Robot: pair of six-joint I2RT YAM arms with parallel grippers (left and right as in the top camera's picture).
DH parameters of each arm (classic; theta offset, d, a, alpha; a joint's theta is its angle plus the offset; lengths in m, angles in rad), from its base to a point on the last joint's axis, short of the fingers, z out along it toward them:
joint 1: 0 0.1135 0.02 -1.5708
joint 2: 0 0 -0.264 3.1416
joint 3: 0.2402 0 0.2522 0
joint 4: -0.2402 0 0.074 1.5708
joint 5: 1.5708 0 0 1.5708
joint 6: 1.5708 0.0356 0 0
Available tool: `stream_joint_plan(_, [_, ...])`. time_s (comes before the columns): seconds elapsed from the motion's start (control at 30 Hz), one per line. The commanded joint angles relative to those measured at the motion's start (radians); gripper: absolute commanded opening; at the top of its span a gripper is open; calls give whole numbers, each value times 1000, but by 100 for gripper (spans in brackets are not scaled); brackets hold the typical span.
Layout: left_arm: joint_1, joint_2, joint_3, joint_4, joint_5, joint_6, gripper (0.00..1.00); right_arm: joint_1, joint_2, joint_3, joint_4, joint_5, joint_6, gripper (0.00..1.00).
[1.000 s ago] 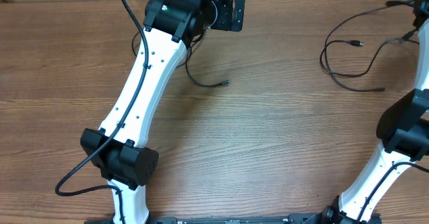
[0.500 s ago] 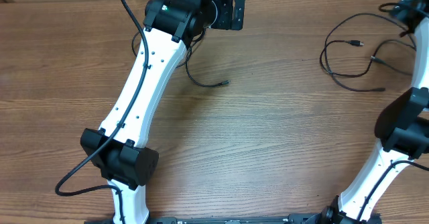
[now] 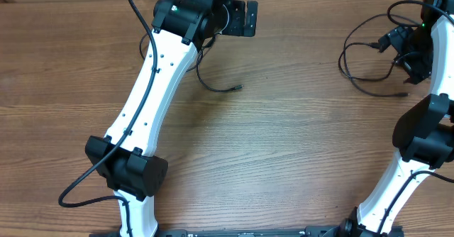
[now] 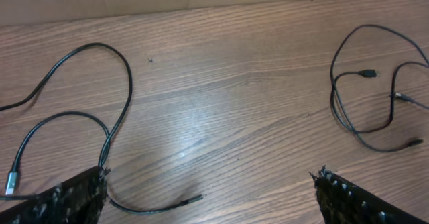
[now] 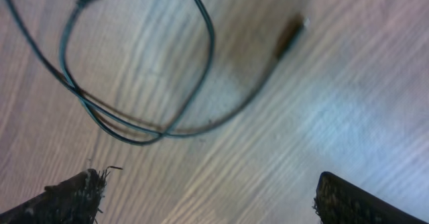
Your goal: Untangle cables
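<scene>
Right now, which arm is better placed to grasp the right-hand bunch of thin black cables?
Right: the right end effector, open, hangs above the thin black cables; the left end effector is far off.

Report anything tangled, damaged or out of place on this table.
Nothing looks damaged or spilled. The only disorder is the wiring itself: the right-hand cables loop across each other below the open right gripper, and the left-hand cables lie in loose loops beside the left arm.
</scene>
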Motion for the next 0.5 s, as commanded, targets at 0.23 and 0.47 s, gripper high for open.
stream_joint_plan(0.23, [1,12,4,-27,-7,59,98,46,-161,-238,-44,126,58,94])
stream_joint_plan(0.47, [1,12,4,-28,0,61,100,61,-562,-617,140,99,103,100])
